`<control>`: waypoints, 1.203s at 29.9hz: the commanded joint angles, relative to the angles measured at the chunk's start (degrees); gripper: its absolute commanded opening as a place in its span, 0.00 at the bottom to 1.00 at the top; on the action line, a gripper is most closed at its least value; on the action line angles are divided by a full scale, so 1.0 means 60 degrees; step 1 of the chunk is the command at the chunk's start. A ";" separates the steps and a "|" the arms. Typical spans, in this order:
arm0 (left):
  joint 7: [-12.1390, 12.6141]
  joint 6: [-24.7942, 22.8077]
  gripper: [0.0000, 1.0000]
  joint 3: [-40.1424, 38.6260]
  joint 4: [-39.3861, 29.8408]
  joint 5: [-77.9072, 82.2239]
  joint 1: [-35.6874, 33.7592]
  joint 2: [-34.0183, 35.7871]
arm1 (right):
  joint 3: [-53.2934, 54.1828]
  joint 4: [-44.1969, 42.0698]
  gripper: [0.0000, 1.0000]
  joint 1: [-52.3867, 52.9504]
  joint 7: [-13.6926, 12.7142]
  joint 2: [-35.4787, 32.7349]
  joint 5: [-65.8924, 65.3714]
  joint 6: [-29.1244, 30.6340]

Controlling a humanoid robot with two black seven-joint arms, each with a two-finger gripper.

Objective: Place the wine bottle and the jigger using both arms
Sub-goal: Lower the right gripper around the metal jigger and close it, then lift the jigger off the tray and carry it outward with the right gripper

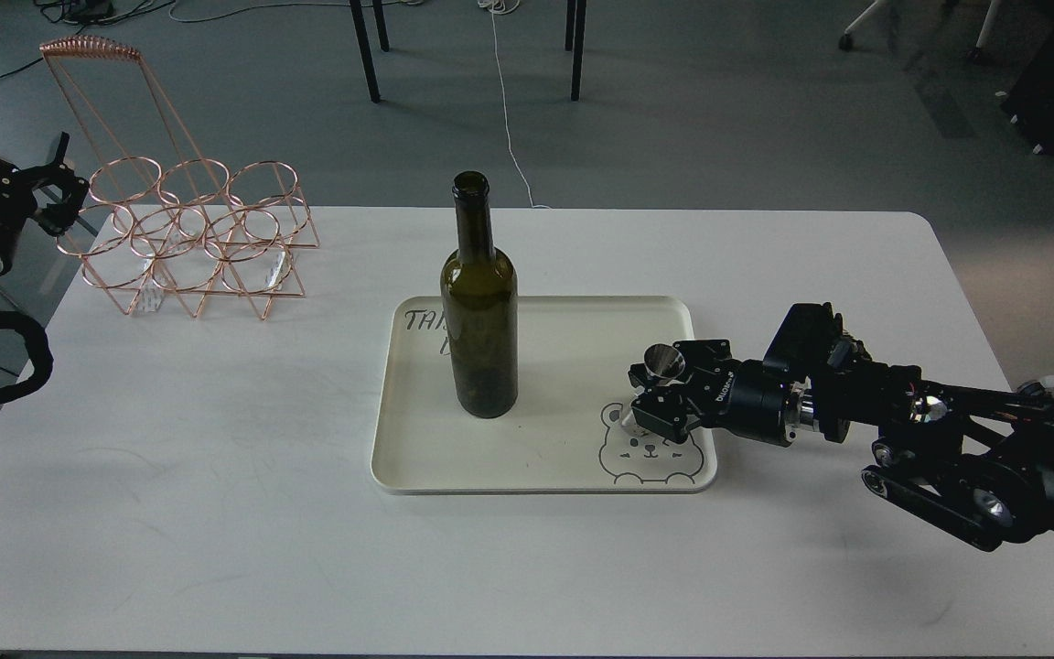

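The dark olive-green wine bottle (479,311) stands upright on the left half of the cream tray (564,316). The steel jigger (663,361) is at the tray's right edge, above a bear drawing. It is tilted, its upper cone shows, and its lower part is hidden by the fingers. My right gripper (653,389) comes in from the right and is shut around the jigger's waist. My left gripper (68,183) is at the far left, beside the copper rack and off the table's edge, with its fingers apart and empty.
A copper wire bottle rack (193,233) with several rings stands at the table's back left corner. The white table (216,513) carries the tray at its middle. Chair legs (367,55) and cables are on the floor behind.
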 commanded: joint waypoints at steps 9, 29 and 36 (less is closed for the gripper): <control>-0.0004 0.0044 0.98 -0.0013 -0.0002 0.0000 -0.0044 0.0013 | 0.0776 0.0305 0.05 0.0037 0.0000 -0.1214 0.0189 -0.0784; -0.0004 0.0162 0.98 -0.0013 -0.0119 0.0015 -0.0117 0.0086 | 0.1422 -0.1069 0.05 -0.1676 0.0000 -0.3326 0.2489 -0.2404; 0.0011 0.0162 0.98 0.0001 -0.0134 0.0030 -0.0132 0.0086 | 0.1407 -0.1949 0.05 -0.1883 0.0000 -0.2564 0.3090 -0.2404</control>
